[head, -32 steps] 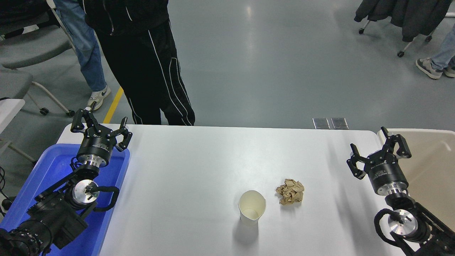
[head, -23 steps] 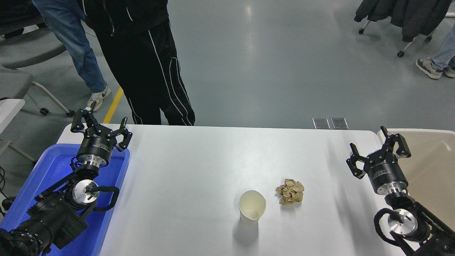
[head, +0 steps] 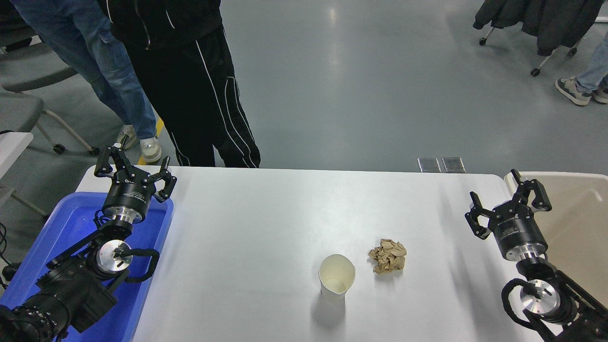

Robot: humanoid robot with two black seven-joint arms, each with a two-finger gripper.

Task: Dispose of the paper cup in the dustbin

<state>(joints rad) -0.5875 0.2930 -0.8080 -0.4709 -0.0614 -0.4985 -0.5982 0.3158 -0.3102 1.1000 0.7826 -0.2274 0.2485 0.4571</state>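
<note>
The white paper cup [head: 336, 278] stands upright on the white table, near the front middle, its rim slightly squashed. The beige dustbin [head: 577, 223] sits off the table's right end, partly cut by the picture's edge. My right gripper [head: 509, 204] is open and empty, above the table's right edge beside the dustbin, well right of the cup. My left gripper [head: 133, 166] is open and empty, parked over the blue tray at the left.
A crumpled brown paper ball [head: 388, 255] lies just right of the cup. A blue plastic tray [head: 57, 237] sits under the left arm. Two people's legs [head: 190, 95] stand at the table's far left side.
My right gripper has shifted very slightly right and toward me. The person in jeans has stepped closer behind the table's far left corner. The cup has not moved.
</note>
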